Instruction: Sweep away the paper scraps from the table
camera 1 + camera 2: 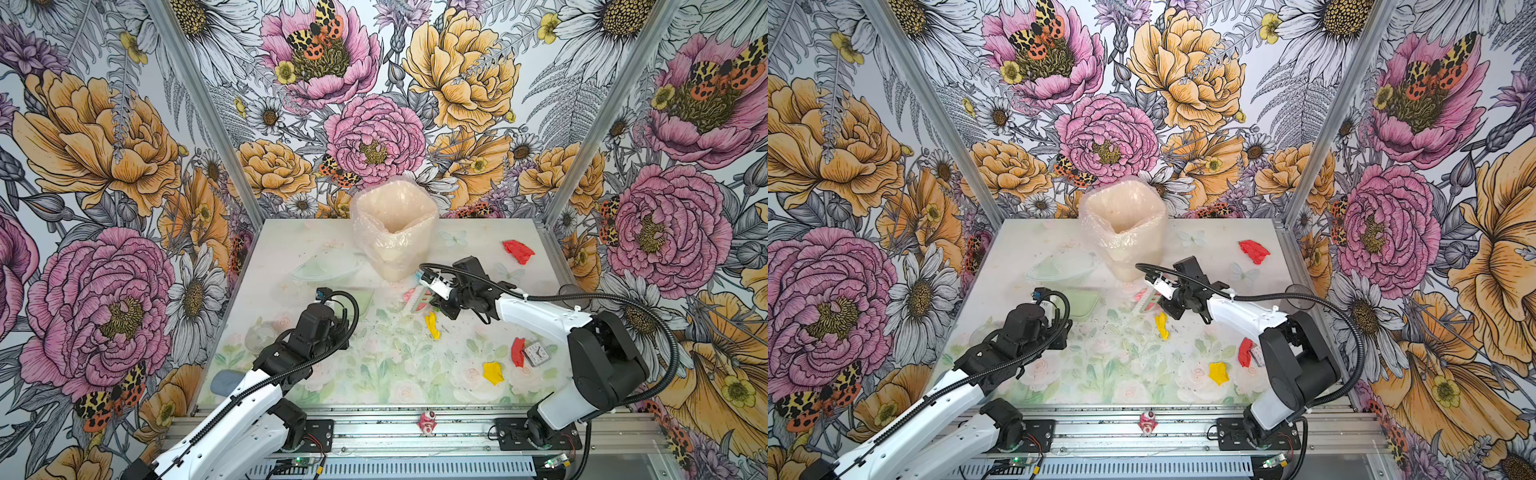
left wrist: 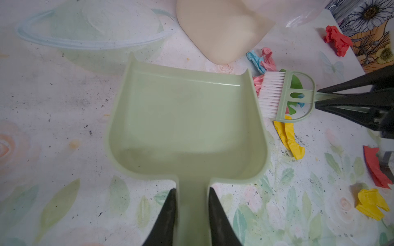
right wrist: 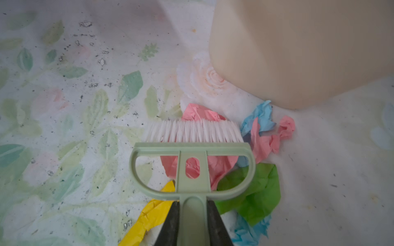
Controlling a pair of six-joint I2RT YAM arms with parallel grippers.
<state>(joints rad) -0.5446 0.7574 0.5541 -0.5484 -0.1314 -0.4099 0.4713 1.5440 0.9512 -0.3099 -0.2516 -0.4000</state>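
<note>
Bold flower-print walls all round; below, table [image 1: 374, 374] of faded roses, speckled with dark crumbs. Left gripper [image 2: 191, 189]: clamped tight on the handle of the dustpan [image 2: 187, 119], pan empty, low on or just over the table, hard to tell which. Right gripper [image 3: 193, 202]: clamped tight on the handle of the brush [image 3: 193, 136], bristles over the pink scraps, a clear gap to the right of the pan.

Most scraps [image 3: 266, 138] bunched under and around the brush: pink, blue, green, plus a yellow strip [image 1: 432, 325], all close to the foot of the bin [image 1: 395, 232]. Others well apart: far red scrap [image 1: 518, 250] near the right wall, near red scrap [image 1: 518, 351] right beside a small clock [image 1: 536, 353], yellow wad [image 1: 493, 372] near that.

Probably feather-light, soft and springy; apt to skid, roll or hop over bristles rather than slide cleanly. No call to pinch them: better pushed low and slow with the bristles toward the pan's mouth. Crowded from behind by the bin; near red scrap hemmed by the clock; clear bowl [image 1: 324, 268] just past the pan's mouth.
</note>
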